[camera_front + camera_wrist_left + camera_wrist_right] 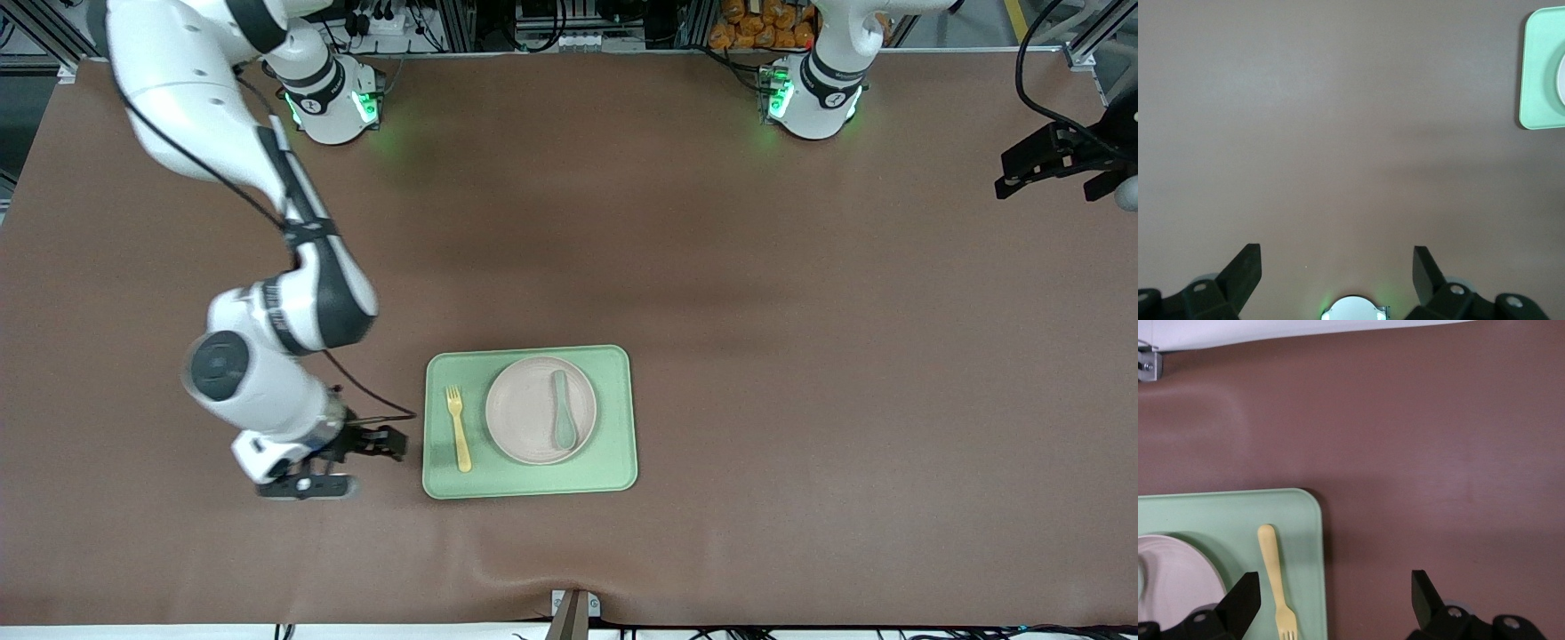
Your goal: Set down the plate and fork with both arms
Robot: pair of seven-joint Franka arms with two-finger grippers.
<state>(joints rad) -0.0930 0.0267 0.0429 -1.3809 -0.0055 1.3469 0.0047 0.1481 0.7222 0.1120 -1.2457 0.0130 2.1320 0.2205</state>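
Note:
The off-white plate (530, 418) lies on a light-green tray (613, 427), with a grey-green spoon (564, 409) on it. The pale-yellow fork (459, 428) lies on the tray beside the plate, toward the right arm's end. My right gripper (389, 443) is open and empty, well above the table just off the tray's edge near the fork. The right wrist view shows it (1331, 600) over the tray's edge, with the fork (1275, 577), the tray (1225, 513) and part of the plate (1171, 577). My left gripper (1013, 178) waits open and empty, high over the left arm's end of the table; it also shows in the left wrist view (1337, 273).
The brown table cover (800, 356) stretches all round the tray. A metal bracket (573, 609) sits at the table edge nearest the front camera. The left wrist view catches a tray corner (1541, 73) and bare table.

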